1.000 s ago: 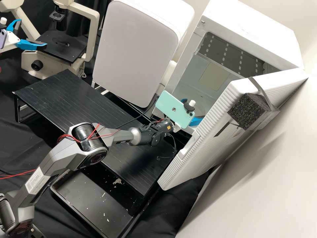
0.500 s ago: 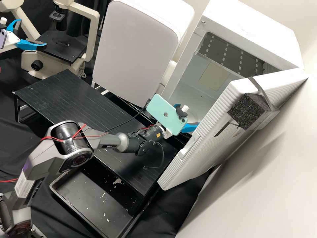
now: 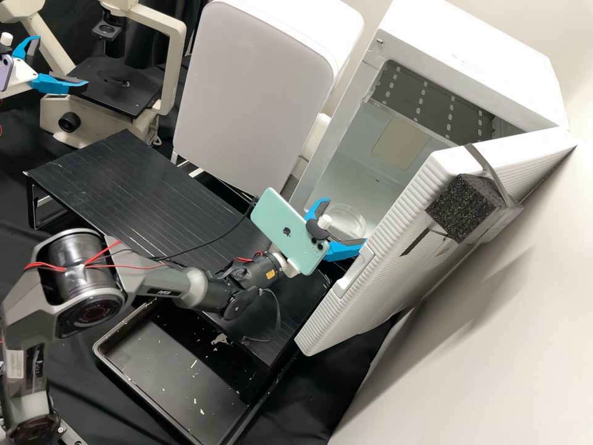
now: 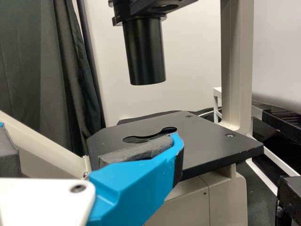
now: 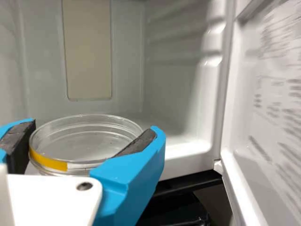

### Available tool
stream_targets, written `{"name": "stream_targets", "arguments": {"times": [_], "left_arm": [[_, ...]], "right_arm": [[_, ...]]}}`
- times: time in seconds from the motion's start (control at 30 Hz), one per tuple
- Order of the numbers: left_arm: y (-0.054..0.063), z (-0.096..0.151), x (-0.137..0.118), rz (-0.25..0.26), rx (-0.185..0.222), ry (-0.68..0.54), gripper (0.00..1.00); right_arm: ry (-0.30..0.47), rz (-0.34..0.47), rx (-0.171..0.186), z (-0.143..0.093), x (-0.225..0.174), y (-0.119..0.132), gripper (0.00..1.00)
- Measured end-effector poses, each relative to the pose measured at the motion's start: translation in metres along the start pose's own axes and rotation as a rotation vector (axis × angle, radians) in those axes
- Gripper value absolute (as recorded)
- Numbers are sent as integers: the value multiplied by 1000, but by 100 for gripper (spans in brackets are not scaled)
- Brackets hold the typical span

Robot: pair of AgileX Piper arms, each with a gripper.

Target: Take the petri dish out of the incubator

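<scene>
the bent grey right arm point(image 3: 145, 281)'s white gripper point(image 3: 344, 222), blue fingers wide apart, holds a clear, round dish point(image 5: 84, 141) by the boxy white incubator point(image 3: 472, 71). the left gripper point(image 3: 62, 60) is wide open, empty.

- Your right gripper point(image 3: 346, 220) draws back toward the front of the incubator point(image 3: 475, 55), and you now see more of both its blue fingers.
- The petri dish point(image 3: 349, 227) between them comes outward with it, in plainer sight to you.
- Your green phone point(image 3: 289, 232) and the arm's elbow point(image 3: 86, 272) shift back too, the black cable point(image 3: 207, 243) trailing along.
</scene>
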Motion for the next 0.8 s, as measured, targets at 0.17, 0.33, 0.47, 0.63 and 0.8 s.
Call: {"name": "stream_targets", "arguments": {"times": [0.17, 0.33, 0.47, 0.63, 0.8], "left_arm": [[0, 0, 0, 0, 0, 0, 100], [0, 0, 0, 0, 0, 0, 100], [0, 0, 0, 0, 0, 0, 100], [0, 0, 0, 0, 0, 0, 100], [0, 0, 0, 0, 0, 0, 100]], "right_arm": [[58, 22, 15, -9, -36, -5, 0], [94, -6, 55, -17, -69, -22, 0], [158, -75, 70, -29, -94, -45, 0], [214, -165, 42, -38, -116, -71, 0], [216, -236, 4, -38, -130, -88, 0]]}}
